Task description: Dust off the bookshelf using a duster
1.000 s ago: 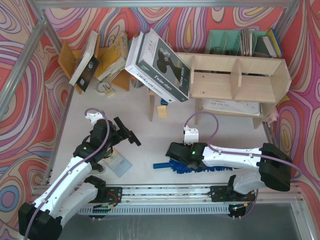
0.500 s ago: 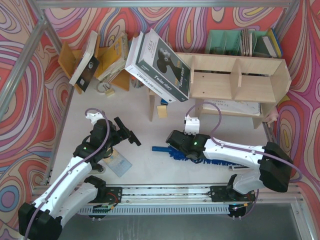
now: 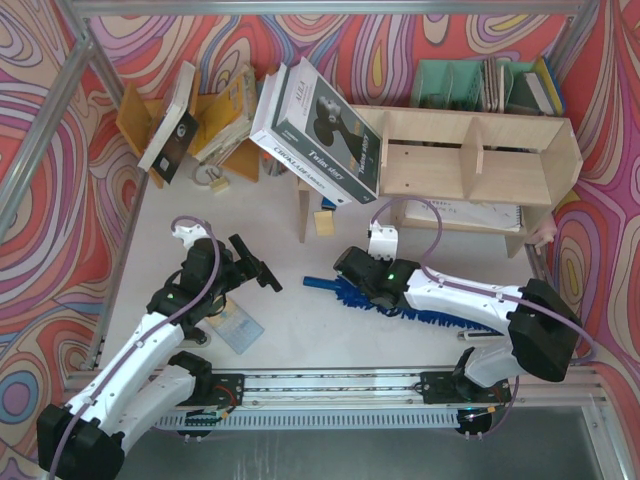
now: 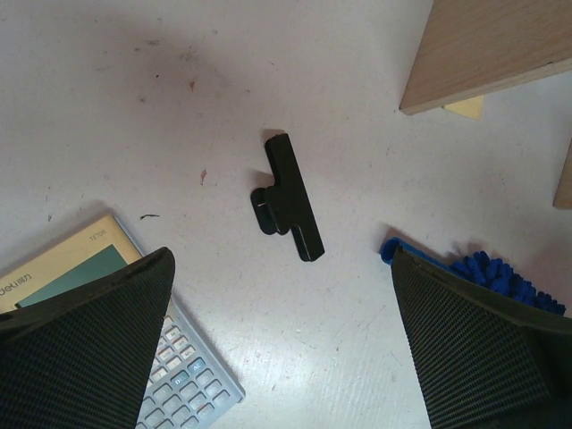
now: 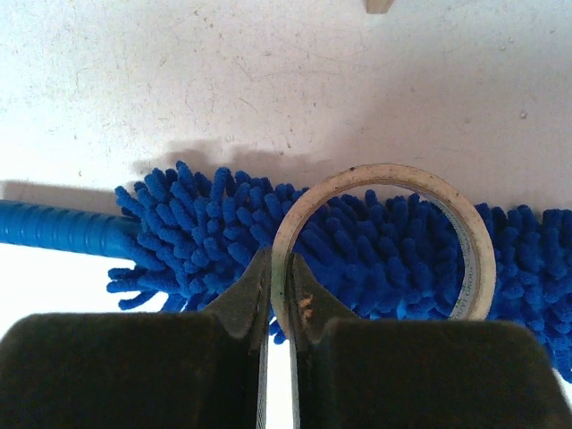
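1. Right wrist view is showing the right gripper (image 5: 279,268) pinching its fingers shut on the rim of a pale tape ring (image 5: 384,172), one finger inside the hoop and one outside. It is not holding the duster (image 5: 197,228) by its handle (image 5: 54,228).
2. The ring is standing on edge against the blue fluff, which is showing through the hoop. Whether any fluff is caught in the pinch, I cannot tell.
3. The duster is moving along with the ring over the worktop (image 3: 290,235), toward the near edge and right of the middle. Its handle is pointing at the left edge and its head is running under the right arm toward the right edge.
4. The fluff is sitting just beyond and beneath the fingertips, touching or nearly so. The handle is lying off toward the left edge, apart from them.
5. The bookshelf (image 3: 470,150) is standing along the far edge toward the far right corner, well apart from the duster, with a large book (image 3: 320,130) leaning on its left end.
6. The left gripper (image 3: 255,265) is hovering with its fingers spread wide and holding nothing, above a black clip (image 4: 286,210) and beside a calculator (image 4: 179,384). It is probably keeping out of the right arm's way.
7. The ring is likely what the right gripper is holding the duster by here.
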